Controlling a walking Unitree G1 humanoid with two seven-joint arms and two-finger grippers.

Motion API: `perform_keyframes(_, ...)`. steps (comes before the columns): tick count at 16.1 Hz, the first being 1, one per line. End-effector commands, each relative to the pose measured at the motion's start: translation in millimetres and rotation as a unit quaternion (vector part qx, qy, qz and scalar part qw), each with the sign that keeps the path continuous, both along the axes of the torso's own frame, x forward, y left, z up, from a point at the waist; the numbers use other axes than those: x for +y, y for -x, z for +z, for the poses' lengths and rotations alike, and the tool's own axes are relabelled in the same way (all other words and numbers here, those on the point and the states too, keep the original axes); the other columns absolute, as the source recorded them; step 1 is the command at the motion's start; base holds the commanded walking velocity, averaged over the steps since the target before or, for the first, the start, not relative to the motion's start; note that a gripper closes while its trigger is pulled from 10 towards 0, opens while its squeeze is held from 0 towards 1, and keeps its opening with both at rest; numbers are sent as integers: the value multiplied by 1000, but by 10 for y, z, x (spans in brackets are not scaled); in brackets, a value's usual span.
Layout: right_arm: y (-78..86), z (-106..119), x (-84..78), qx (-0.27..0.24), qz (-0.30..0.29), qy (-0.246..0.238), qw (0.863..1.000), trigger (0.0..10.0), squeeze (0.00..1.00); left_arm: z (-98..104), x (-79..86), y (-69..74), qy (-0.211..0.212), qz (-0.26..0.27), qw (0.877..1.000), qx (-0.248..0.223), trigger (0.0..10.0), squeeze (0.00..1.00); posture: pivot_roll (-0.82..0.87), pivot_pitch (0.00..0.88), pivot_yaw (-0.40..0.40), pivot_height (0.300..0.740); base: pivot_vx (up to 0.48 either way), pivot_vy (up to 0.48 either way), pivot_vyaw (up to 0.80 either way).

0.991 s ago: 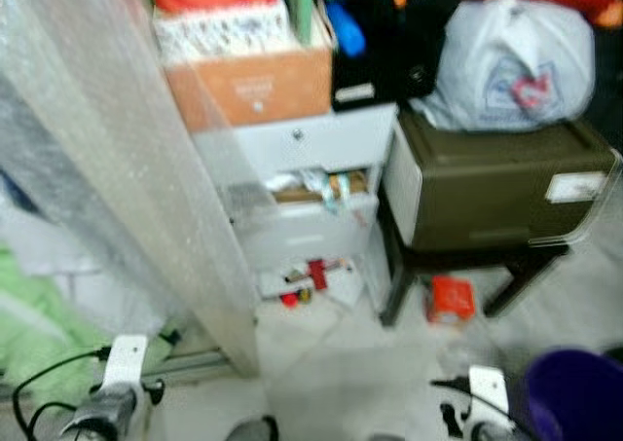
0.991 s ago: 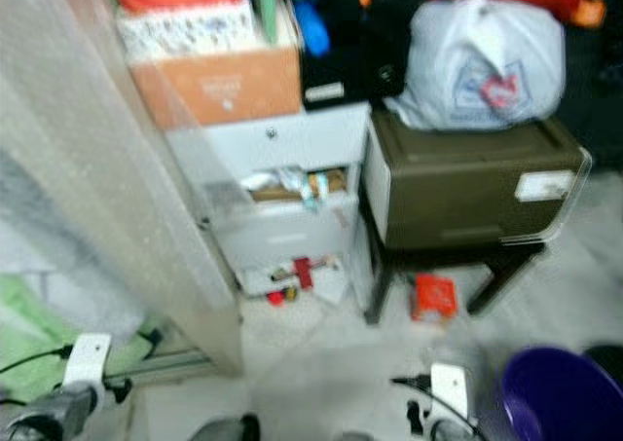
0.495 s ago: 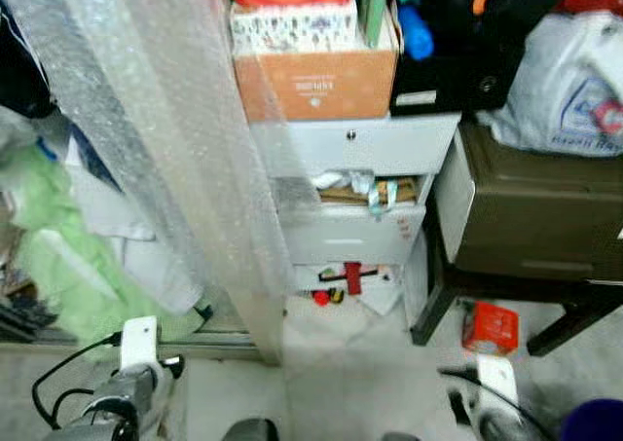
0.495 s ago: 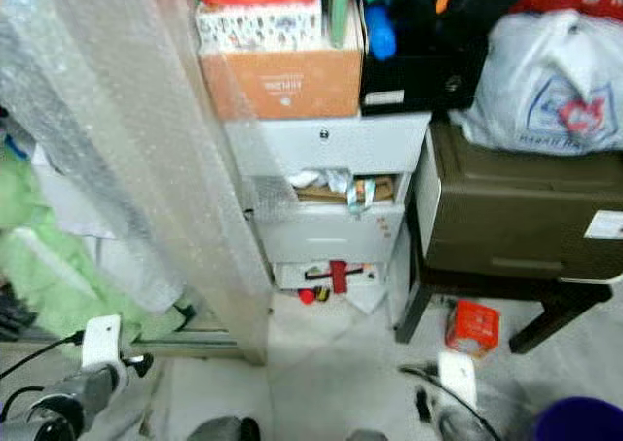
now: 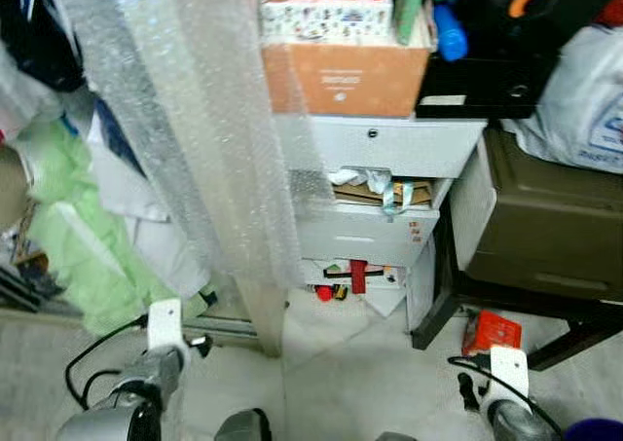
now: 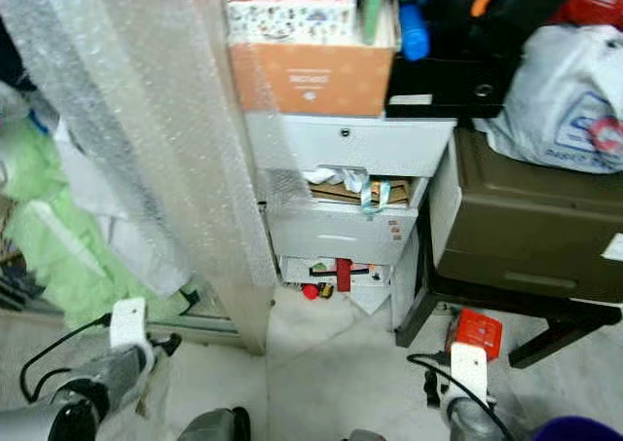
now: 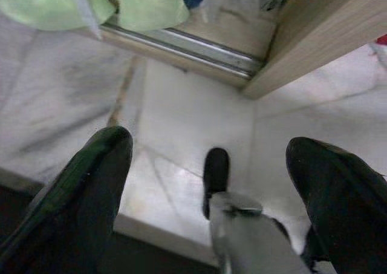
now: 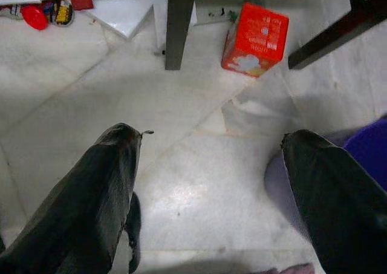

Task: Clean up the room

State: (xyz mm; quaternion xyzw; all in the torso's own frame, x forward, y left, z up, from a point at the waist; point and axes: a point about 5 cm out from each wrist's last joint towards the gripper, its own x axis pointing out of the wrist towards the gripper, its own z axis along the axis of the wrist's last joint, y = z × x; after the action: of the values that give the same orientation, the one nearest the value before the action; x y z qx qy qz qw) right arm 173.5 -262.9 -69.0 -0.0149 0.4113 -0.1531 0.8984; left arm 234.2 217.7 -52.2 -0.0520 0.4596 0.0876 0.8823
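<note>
Right wrist view gives us the plainest look at what needs picking up: a small red carton (image 8: 255, 39) lies on the pale floor (image 8: 181, 165) just beside a dark table leg (image 8: 179, 20), and our right gripper (image 8: 208, 195) hangs above the floor near it with its two black fingers spread wide apart and nothing between them. A purple bin (image 8: 369, 153) sits close at the gripper's side, which we judge to be the likely place for rubbish.

From the head we see a white drawer unit (image 5: 389, 183) with its middle drawer pulled partly out and papers spilling from it, and more small red and yellow bits (image 5: 336, 287) scattered at its foot. An olive storage box (image 5: 545, 227) rests on the dark table, a white plastic bag (image 5: 584, 110) on top of it. A tall sheet of bubble wrap (image 5: 195, 129) hangs over an upright panel in front, with green cloth (image 5: 73, 237) heaped by the sliding-door track.

Our left gripper (image 7: 208, 183) is low over bare floor, fingers likewise parted and empty.

As far as we can judge, the tidying has hardly begun: the carton, the floor litter and the open drawer all wait
</note>
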Motion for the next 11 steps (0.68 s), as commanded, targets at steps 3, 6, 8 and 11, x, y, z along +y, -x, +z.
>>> perform_keyframes(3, 70, -55, 81, 14, 24, 6, 1000, 10000, 0, -23, 39, 49, -13, -6, 1000, 7, 10000, 0, -104, 45, -15, 740, 0, 0, 0)
perform_keyframes(6, 318, -159, 111, 43, 40, 10, 998, 10000, 0, -53, 34, 94, -9, -5, 1000, 12, 10000, 0, -101, 51, -19, 740, 0, 0, 0)
perform_keyframes(8, 546, -230, 116, 63, 40, 9, 997, 10000, 0, -56, 39, 102, -13, -12, 1000, 14, 10000, 0, -102, 56, -13, 740, 0, 0, 0)
perform_keyframes(11, 864, -310, 142, 90, 43, 10, 995, 10000, 0, -47, 67, 99, -24, -28, 999, 15, 10000, 0, -107, 58, -1, 740, 0, 0, 0)
